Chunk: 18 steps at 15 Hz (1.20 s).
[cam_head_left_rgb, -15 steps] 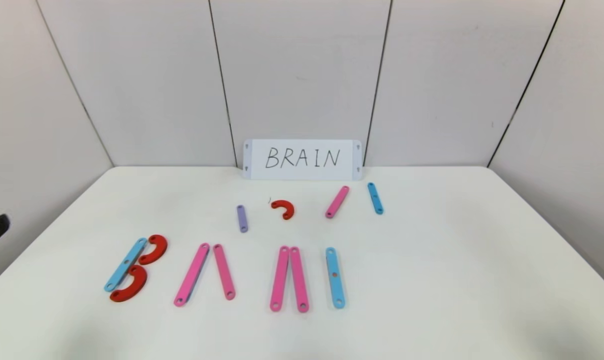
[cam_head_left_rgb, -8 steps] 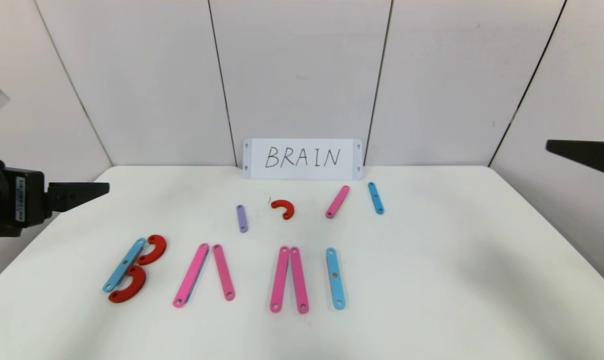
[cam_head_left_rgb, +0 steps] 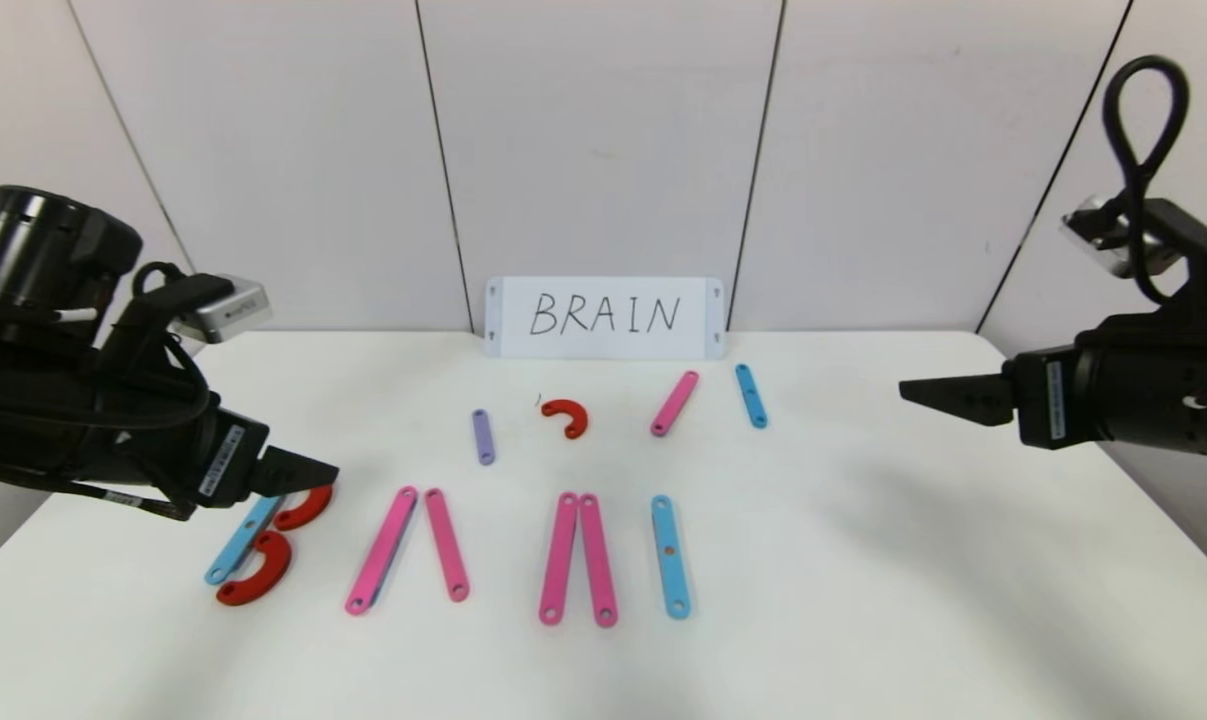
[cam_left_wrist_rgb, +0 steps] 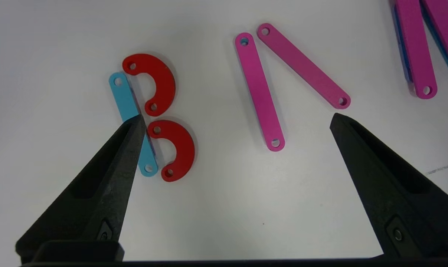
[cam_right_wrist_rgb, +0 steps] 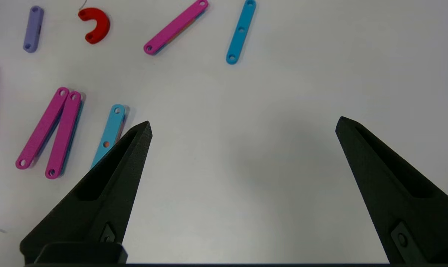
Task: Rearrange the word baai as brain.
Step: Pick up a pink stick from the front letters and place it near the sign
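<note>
From the head camera you see the word baai (cam_head_left_rgb: 443,550), laid out in flat pink, blue and red perforated strips along the near part of the white table (cam_head_left_rgb: 863,600), with the left gripper (cam_head_left_rgb: 303,470) spread wide above its B and the right gripper (cam_head_left_rgb: 928,392) spread wide, well apart over bare table. Your left wrist camera shows the blue strip and two red half-rings of the B (cam_left_wrist_rgb: 149,118) under one finger. Your right wrist camera shows spare purple, red, pink and blue pieces (cam_right_wrist_rgb: 134,29) beyond the word.

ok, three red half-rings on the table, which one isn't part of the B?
The small red half-ring in the far row, between the purple strip and the loose pink strip. The other two sit against the B's blue strip.
</note>
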Available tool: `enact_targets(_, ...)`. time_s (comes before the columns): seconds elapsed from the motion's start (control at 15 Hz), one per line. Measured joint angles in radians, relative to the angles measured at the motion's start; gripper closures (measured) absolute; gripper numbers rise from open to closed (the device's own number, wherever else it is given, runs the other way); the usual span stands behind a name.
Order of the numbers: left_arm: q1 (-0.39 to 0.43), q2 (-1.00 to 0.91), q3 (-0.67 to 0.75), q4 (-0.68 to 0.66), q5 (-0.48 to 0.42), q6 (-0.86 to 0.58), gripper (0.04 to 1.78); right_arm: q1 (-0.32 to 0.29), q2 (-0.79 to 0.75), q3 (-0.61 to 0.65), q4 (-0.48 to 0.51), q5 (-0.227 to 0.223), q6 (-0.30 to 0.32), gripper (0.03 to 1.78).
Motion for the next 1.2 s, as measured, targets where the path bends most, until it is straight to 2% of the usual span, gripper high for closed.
enact_targets(0.27, -0.057, 0.100, 0.024, -0.013, 0.076, -0.016, 0.08, 0.020, 0.068, 0.003, -0.011, 0.006, 0.000, 0.08)
enact_targets(0.47, -0.077, 0.172, 0.035, -0.019, 0.083, -0.074, 0.08, 0.040, 0.093, 0.019, -0.048, 0.004, 0.000, 0.08)
enact_targets(0.8, -0.084, 0.269, 0.073, -0.121, 0.083, -0.116, 0.08, 0.044, 0.108, 0.029, -0.050, 0.005, -0.002, 0.08)
enact_targets(1.2, -0.086, 0.353, 0.074, -0.169, 0.084, -0.146, 0.08, 0.045, 0.112, 0.035, -0.051, 0.004, -0.002, 0.08)
